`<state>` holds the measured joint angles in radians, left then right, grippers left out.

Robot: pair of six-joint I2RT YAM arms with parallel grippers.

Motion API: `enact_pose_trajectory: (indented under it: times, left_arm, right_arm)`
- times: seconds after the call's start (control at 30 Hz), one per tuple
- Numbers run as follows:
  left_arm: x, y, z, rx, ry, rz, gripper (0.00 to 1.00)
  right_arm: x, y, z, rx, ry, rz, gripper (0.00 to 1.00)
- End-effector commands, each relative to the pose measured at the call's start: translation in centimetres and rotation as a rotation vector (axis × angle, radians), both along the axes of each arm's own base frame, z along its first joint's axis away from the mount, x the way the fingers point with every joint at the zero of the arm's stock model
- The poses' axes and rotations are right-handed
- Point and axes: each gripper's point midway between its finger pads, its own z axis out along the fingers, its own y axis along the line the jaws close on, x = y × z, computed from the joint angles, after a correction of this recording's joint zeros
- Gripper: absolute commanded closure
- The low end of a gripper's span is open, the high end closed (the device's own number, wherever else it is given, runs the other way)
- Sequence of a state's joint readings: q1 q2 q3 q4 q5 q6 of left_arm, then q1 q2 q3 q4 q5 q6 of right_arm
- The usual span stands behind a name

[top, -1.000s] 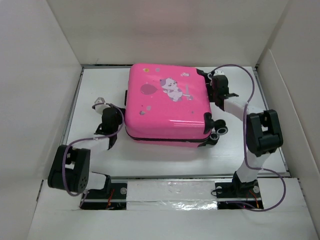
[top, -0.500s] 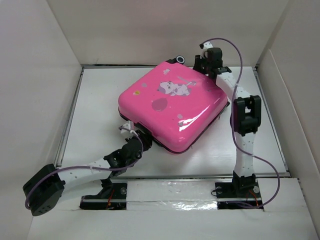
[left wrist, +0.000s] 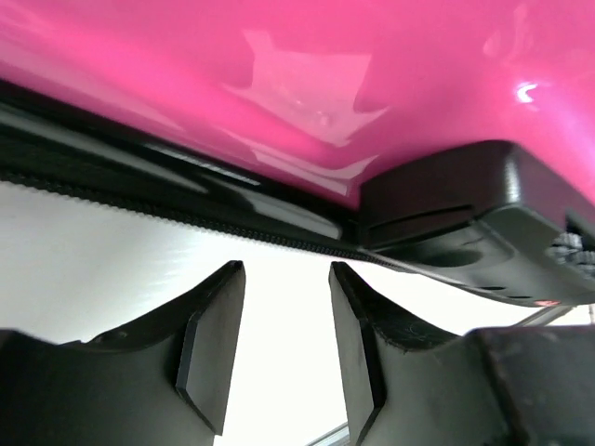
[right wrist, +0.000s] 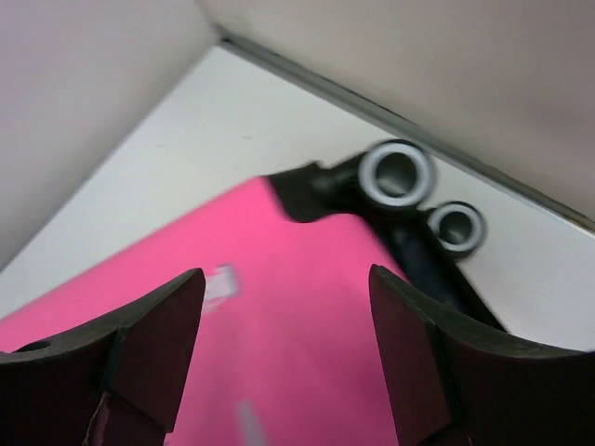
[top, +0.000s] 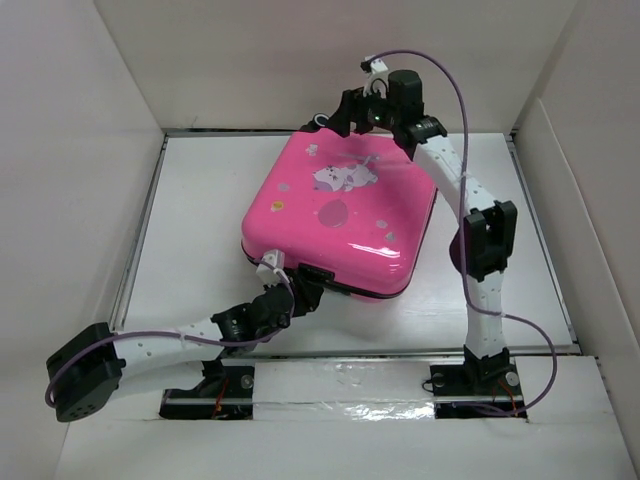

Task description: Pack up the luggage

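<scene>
Since a second ago, the left gripper is being brought from the luggage's left side round to its near edge. The luggage is being turned on the table, so its wheels are now lying at the far corner rather than the near right. The right gripper is being carried up to that far corner, and the left jaws are being opened. This is being read as repositioning: the luggage is lying shut and flat near the table's middle, print upward, and nothing to pack is being shown, so opening it is being judged the likely next need.

Nearest, the left fingers, matte black and wedge-shaped, are being held slightly apart with nothing between them. They are being aimed at the zipper just beyond, a fine-toothed black band running under the pink shell. A moulded black block is being seen beside it; whether it is a handle or a housing cannot be told.

Farther on, the shell is being shown as hard and glossy, with rounded corners, bright reflections and a cartoon animal with a balloon.

Farthest, the right gripper is being held spread wide over the far corner, gripping nothing. Below it, two grey-rimmed wheels are being seen in black mounts, close to the wall.
</scene>
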<state>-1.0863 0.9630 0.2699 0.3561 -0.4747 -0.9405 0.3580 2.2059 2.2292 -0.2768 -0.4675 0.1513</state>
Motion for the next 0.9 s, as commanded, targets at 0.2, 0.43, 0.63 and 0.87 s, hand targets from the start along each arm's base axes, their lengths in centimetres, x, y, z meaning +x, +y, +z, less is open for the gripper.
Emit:
enact_pose_trajectory:
  times: [0.2,0.43,0.63,0.87]
  left_arm:
    - [-0.1,0.3,2.8,-0.033,-0.037,-0.004,0.61]
    - [-0.7,1.7,4.8,-0.099,-0.072,0.002,0.63]
    - [-2.1,0.2,4.1,-0.158,-0.054,-0.103,0.73]
    - [-4.2,-4.0,4.0,-0.066,-0.082,-0.231,0.81]
  right_arm:
    - [-12.4,-7.5,11.6,0.144,-0.333,-0.027,0.49]
    - [-24.1,-13.2,3.1,0.121,-0.334,-0.230,1.00]
    - [-30.1,-16.1,-5.9,0.090,-0.271,-0.288,1.00]
    - [-32.5,-19.3,-10.9,0.204,-0.140,-0.475,1.00]
